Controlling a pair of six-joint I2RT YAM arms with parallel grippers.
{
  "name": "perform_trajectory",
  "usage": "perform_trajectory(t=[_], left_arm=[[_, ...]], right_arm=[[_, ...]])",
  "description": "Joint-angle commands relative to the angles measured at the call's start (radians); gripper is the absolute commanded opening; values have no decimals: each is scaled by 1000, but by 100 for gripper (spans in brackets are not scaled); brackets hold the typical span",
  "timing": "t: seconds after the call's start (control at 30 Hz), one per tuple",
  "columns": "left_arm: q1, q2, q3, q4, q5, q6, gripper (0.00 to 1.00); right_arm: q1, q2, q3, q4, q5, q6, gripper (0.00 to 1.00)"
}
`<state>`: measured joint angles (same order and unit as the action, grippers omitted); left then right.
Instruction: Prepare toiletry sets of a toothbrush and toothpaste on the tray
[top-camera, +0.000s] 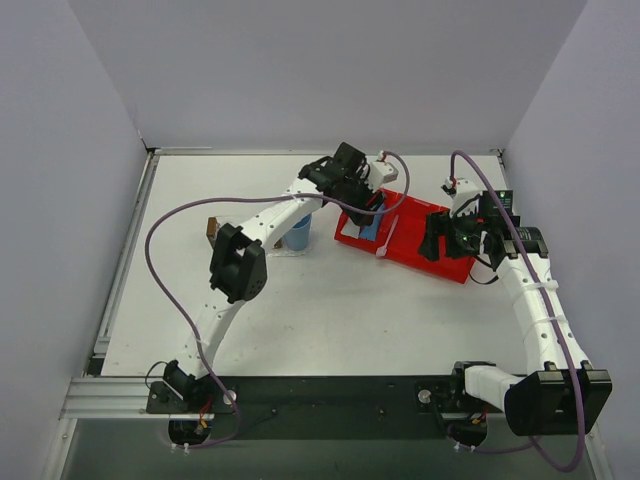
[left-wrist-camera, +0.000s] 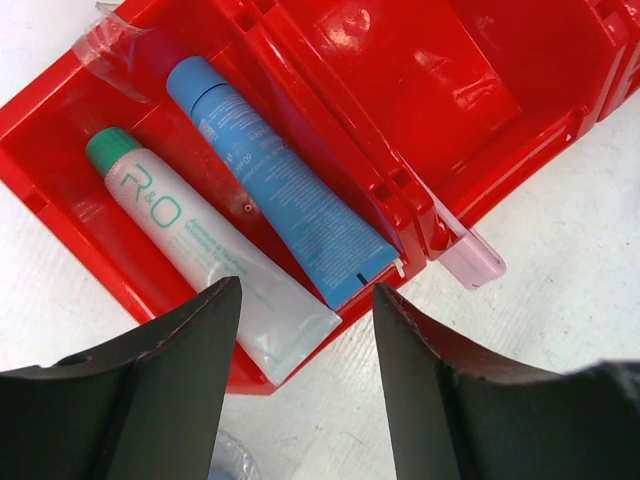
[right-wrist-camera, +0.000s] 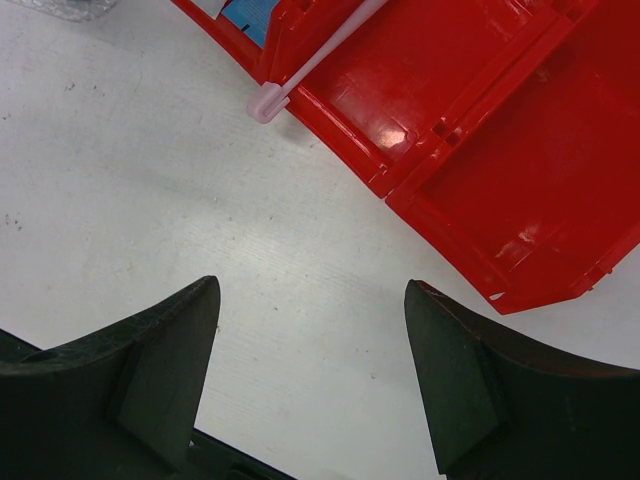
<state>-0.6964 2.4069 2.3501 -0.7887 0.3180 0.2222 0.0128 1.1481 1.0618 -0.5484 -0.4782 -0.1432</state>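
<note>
You see your left gripper wide open and empty above the red bin. Inside it the blue toothpaste and the white toothpaste lie side by side, with the caps pointing away from this gripper. The toothbrush lies slanted across the bin, and its pink end sticks out over the rim. Your right gripper is open and holds nothing.

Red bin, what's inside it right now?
The red bin holds a blue toothpaste tube beside a white tube; a pinkish toothbrush pokes over its rim. The brush's far end is out of view.
</note>
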Motion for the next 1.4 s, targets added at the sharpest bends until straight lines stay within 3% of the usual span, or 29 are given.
perform_trajectory(t=[0.0,0.93,1.37], left_arm=[[-11,34,61,66,20,17,65],[-14,130,97,51,76,48,64],[-12,15,-58,63,52,77,66]], right_arm=[[-7,-4,-11,10,3,-16,69],[-8,-1,-16,10,-5,-22,69],[-10,-7,-19,7,-10,-25,69]])
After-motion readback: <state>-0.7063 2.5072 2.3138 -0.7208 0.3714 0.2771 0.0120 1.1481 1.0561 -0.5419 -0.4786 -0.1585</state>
